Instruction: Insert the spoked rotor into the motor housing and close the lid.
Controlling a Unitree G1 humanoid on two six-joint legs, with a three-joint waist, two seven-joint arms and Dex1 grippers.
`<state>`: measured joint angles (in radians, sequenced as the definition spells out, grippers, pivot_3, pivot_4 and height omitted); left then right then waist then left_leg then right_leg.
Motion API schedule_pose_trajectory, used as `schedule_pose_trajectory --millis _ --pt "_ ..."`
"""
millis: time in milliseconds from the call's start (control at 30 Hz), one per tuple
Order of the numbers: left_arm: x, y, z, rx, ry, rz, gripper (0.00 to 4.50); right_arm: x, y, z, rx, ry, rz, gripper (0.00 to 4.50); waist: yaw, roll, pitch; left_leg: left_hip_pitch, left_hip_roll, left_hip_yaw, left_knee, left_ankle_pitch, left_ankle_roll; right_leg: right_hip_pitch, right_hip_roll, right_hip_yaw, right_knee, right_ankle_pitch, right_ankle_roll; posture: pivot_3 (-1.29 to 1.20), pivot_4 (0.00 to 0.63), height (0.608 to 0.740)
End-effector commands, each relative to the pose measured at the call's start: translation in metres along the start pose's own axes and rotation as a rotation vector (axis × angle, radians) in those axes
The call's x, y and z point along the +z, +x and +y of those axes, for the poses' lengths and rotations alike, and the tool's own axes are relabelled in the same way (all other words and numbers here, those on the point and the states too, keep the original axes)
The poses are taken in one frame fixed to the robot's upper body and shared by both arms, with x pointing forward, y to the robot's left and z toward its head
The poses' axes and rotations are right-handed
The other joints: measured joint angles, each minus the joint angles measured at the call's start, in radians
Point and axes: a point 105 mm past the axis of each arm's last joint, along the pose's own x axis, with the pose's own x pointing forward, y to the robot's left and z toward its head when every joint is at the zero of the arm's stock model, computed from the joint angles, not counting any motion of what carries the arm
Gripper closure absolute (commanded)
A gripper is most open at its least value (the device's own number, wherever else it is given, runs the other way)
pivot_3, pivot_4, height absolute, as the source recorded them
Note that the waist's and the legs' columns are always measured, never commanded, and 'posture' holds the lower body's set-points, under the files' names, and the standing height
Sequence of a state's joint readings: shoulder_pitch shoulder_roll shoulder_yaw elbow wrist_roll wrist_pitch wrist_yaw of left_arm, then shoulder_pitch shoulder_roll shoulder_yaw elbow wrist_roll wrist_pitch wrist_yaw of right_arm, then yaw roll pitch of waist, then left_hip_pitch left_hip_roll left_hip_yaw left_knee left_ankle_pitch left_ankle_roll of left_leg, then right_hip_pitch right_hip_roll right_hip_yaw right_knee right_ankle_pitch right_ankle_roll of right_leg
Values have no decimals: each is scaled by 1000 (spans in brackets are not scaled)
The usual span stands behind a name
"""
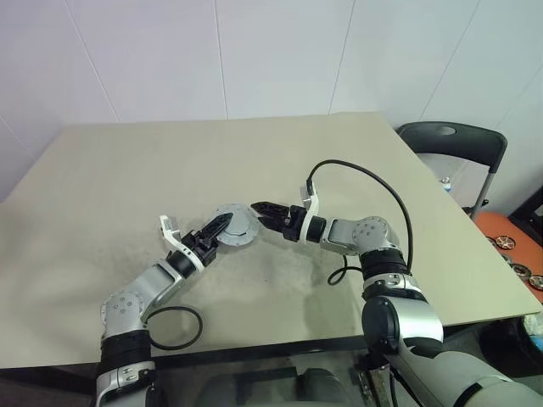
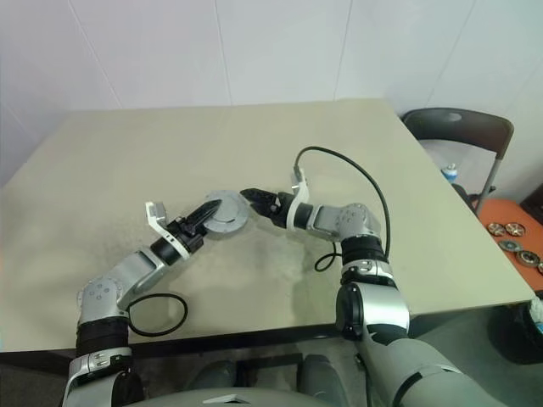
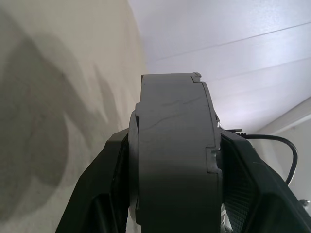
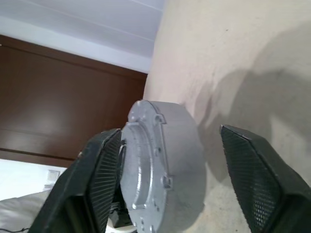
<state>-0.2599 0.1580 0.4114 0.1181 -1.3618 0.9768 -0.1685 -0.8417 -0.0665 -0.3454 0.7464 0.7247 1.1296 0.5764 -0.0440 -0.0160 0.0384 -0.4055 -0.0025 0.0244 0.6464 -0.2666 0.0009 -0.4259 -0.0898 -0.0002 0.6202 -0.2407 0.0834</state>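
The left gripper (image 1: 222,225) clamps the closed grey round metal motor housing (image 1: 236,224) between its fingers. The right gripper (image 4: 182,160) stands spread around it, one finger clear. In my judgement the lid is on; next comes setting it down.

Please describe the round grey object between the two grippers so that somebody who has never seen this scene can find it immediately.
On the beige table, look near the front middle, where the two black grippers meet. The left gripper clamps a thick round grey drum there, and the right gripper stands open at its other side. Unlike the thin black cable loop near the table's front edge, it is solid, silvery and held above the tabletop.
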Motion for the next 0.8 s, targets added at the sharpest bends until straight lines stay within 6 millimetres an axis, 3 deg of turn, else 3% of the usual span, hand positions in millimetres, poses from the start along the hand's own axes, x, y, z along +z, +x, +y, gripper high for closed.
schedule_pose_trajectory --millis 33,133,333,533,700,800 --pt "21 -3 -31 -93 82 -57 2320 7 2 7 13 -27 -17 1103 0 0 0 -1 0 0 0 0 0 -1 0 0 0 0 0 0 0 740" --pt "33 -12 -31 -85 103 -94 2320 6 4 6 11 -26 -13 1103 -1 0 0 -2 0 0 0 0 0 -2 1 0 0 0 0 0 0 740" --pt "77 -51 -20 3 178 -242 2320 0 11 4 2 -30 10 1103 -2 0 0 -1 0 0 0 0 0 -2 2 -1 0 0 0 0 0 740" --pt "106 -80 -10 90 250 -336 2320 -2 14 3 -7 -41 23 1103 0 0 0 -2 -1 0 1 0 0 -1 2 -1 0 0 0 0 0 740" --pt "153 -115 -5 175 321 -447 2320 -2 16 4 -10 -52 29 1103 -4 0 0 -2 0 0 1 0 0 -2 2 -1 0 1 -1 0 0 740" --pt "171 -126 -2 204 352 -468 2320 -2 16 3 -17 -59 29 1103 -5 0 0 -2 1 0 0 1 -1 -3 3 -2 1 1 -1 0 0 740"
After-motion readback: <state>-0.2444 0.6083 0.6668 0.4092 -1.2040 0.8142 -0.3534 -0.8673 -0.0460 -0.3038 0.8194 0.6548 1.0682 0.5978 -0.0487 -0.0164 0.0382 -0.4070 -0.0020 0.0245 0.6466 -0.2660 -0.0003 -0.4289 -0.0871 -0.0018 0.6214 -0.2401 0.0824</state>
